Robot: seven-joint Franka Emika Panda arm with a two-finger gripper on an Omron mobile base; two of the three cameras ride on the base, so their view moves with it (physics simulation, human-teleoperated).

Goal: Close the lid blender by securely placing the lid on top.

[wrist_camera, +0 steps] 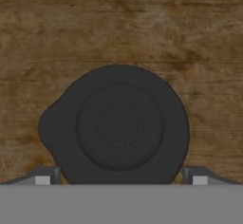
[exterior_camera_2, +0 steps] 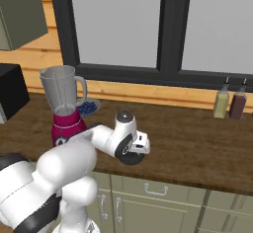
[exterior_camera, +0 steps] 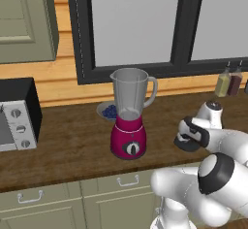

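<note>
Hovering straight over the lid (wrist_camera: 118, 123), I have my gripper (wrist_camera: 121, 178) spread wide, one finger tip (wrist_camera: 47, 175) showing on either side of the black disc with the lid between them and nothing held. The lid lies flat on the wooden counter (exterior_camera: 72, 145), near its front edge and well to the right of the blender (exterior_camera: 129, 114), whose clear jar stands open-mouthed on its magenta base toward the middle of the counter.

What could go wrong from here, as I judge it: the disc is low and flat, so if I close too high my tips may skid over its rim and come away with nothing. It also has a small lobe on one side, and closing across that could twist it in my grip so it arrives tilted at the jar. A tilted or off-centre lid would sit askew on the mouth instead of seating, and a careless swing could knock the tall jar or the bowl of blue filling (exterior_camera: 107, 110) just behind it.

Counted: one lid, one blender, one bowl, one toaster oven (exterior_camera: 17, 119) at the counter's left end, and two bottles (exterior_camera: 228, 82) at the back right.
</note>
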